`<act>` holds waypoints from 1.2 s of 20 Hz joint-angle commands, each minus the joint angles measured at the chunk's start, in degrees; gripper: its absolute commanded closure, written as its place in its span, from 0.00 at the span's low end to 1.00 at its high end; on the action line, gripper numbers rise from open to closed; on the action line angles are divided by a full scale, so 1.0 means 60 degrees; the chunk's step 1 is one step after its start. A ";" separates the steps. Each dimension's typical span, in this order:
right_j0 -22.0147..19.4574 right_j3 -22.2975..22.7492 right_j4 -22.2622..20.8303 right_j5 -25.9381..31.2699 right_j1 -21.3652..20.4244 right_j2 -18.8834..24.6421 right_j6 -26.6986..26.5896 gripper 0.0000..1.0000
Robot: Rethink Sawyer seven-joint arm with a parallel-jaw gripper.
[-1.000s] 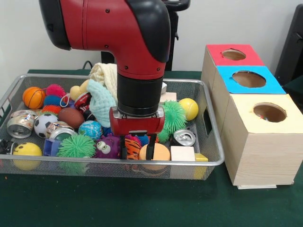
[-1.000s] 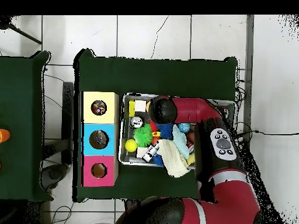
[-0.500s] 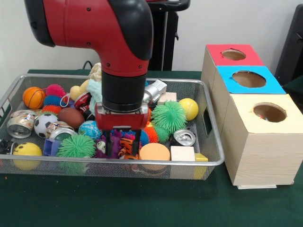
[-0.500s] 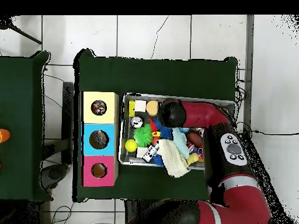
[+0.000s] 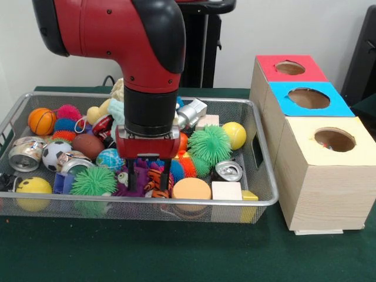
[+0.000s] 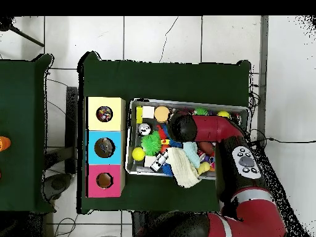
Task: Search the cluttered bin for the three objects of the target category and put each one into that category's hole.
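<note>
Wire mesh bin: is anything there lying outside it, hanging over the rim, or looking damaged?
One thing stands out. In the overhead view a pale cloth hangs over the rim of the bin on the robot's side. The cans look dented. Nothing lies on the green table outside the bin.

Silver wire-mesh bin (image 5: 265, 176), pale raw-wood boxes (image 5: 320, 194), glossy red plastic arm (image 5: 117, 29)

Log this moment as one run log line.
phase: grasp attempt | gripper: open, down in wire mesh bin, fingers straddling orange tiger-striped toy | boxes: nothing being dropped | toy not lifted
</note>
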 commanded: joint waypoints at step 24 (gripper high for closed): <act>0.1568 0.2371 0.1101 -0.1716 -0.0082 -0.0973 0.2350 0.00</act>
